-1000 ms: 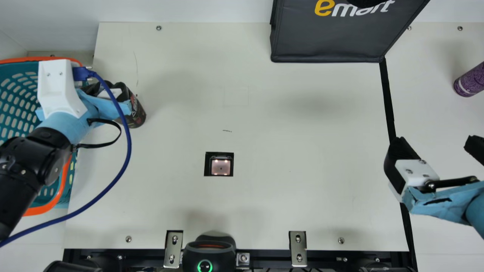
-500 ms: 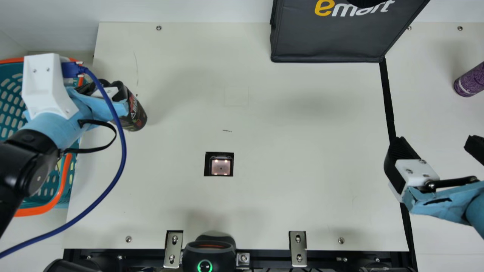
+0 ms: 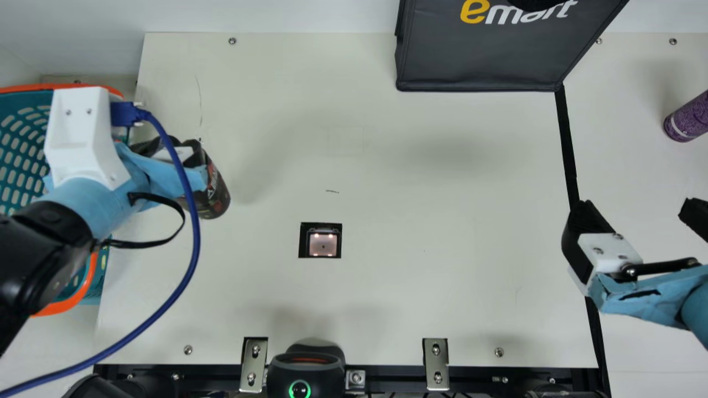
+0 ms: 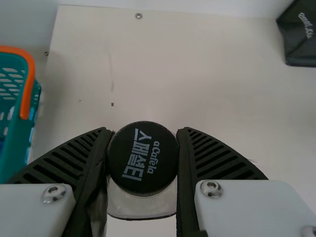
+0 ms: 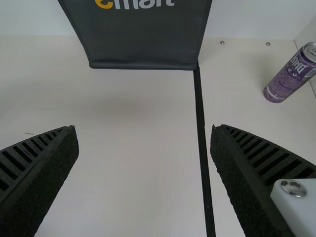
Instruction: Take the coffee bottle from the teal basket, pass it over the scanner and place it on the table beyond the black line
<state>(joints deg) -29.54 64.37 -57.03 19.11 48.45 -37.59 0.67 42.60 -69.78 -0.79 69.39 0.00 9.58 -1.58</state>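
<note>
In the main view, our left arm (image 3: 33,249) covers part of the bottle (image 3: 217,194) and the basket (image 3: 22,138); the picture's edge crops the can (image 3: 686,119). The left wrist view shows the bottle's cap (image 4: 143,158), the right one the can's lid (image 5: 310,51). Our left gripper (image 3: 180,163) grips the bottle near the basket, its jaws parted by the bottle's width; our right gripper (image 3: 636,213) gapes wide, holding nothing.

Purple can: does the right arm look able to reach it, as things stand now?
Likely yes: the right pincer is open with nothing in it, and nothing visible stands between it and the can.
</note>
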